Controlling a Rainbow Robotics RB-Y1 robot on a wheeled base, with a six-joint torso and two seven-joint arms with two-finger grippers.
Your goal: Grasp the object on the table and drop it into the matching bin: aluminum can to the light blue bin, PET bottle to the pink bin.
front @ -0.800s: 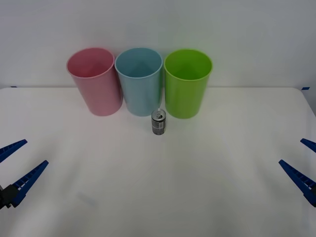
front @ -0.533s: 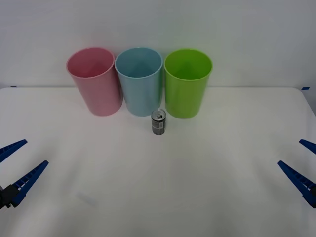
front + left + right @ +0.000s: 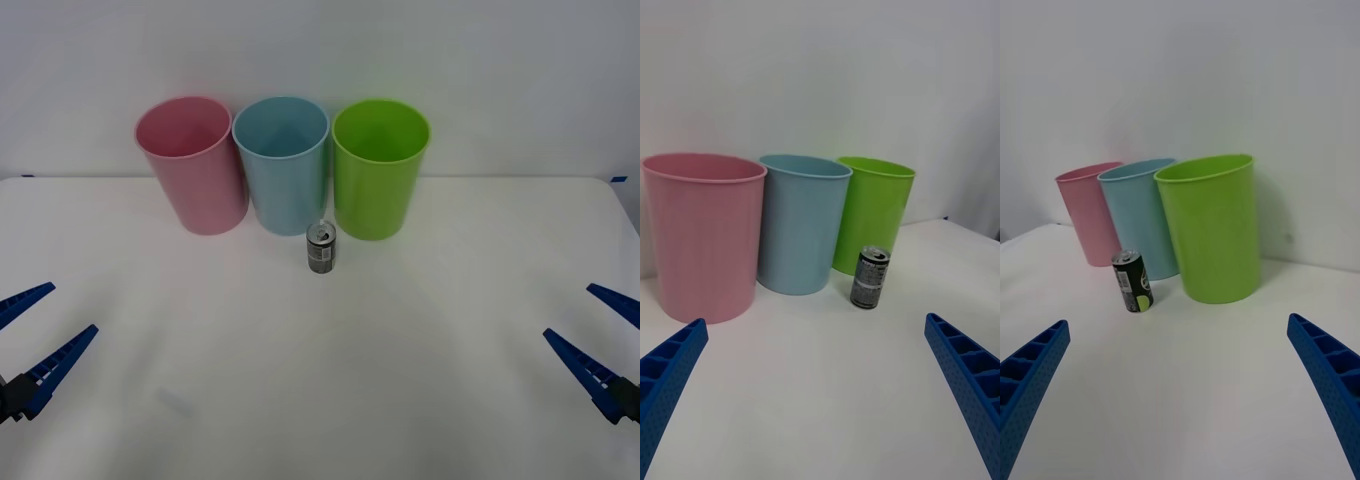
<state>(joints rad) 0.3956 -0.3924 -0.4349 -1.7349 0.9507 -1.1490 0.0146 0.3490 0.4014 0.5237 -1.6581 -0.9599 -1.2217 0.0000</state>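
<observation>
White table bears aluminum can before light blue bin.

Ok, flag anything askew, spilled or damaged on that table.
Nothing stands out. The aluminum can stands upright on the table, just before the light blue bin. The pink bin and green bin stand upright too, in one row.

Legible text: none.
The aluminum can carries pale print on its dark label, too small to read; a yellow-green round mark sits low on the label, also unreadable.
</observation>
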